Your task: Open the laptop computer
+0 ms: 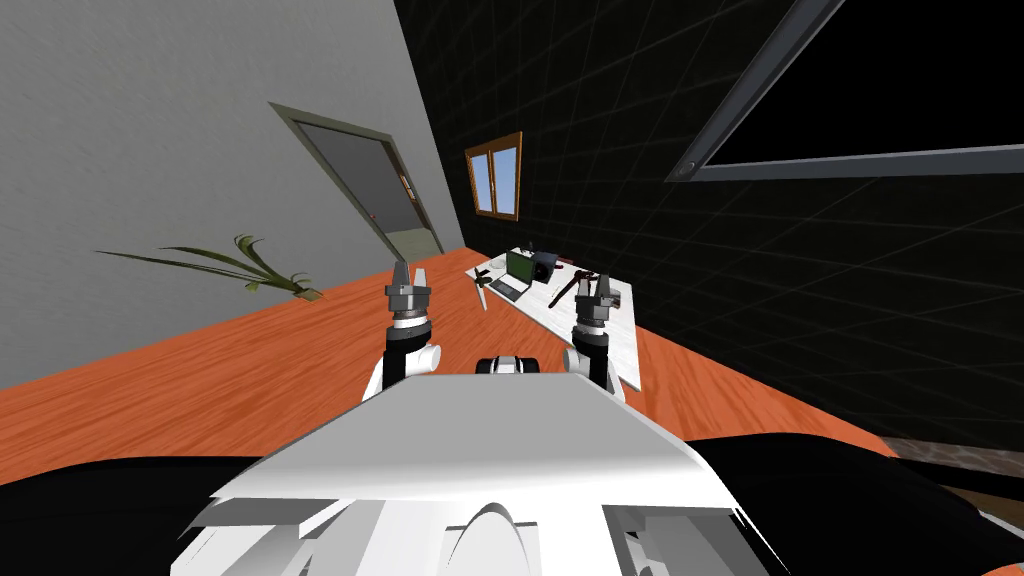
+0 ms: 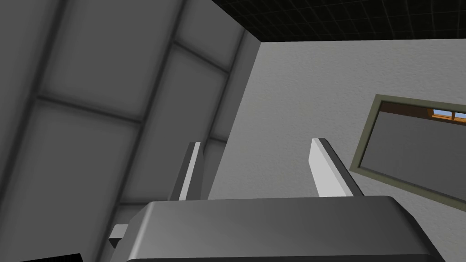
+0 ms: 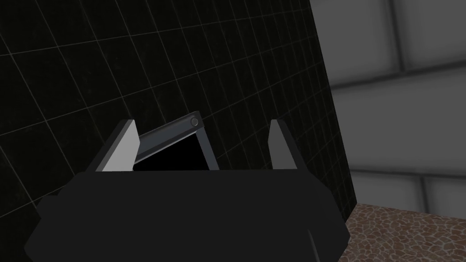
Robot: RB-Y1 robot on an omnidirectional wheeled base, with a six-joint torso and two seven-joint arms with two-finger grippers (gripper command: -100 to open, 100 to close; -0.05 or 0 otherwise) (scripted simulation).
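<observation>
Well, laptop point(image 1: 515, 272): I count one, lid raised, far end of the white surface point(image 1: 623, 335).
Tools: two, left tool point(image 1: 409, 272) and right tool point(image 1: 596, 285), both released.
Room: orange floor point(image 1: 200, 380), one door point(image 1: 370, 180), one window point(image 1: 495, 175).

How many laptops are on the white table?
1. The laptop sits near the far end of the white table, its lid raised, green screen showing. The small dark things beside it are too small to tell, so another might be hidden.

Orange wood-grain floor point(image 1: 200, 390), black gridded wall point(image 1: 800, 300), white table point(image 1: 626, 345), green-screened laptop point(image 1: 517, 268).
</observation>
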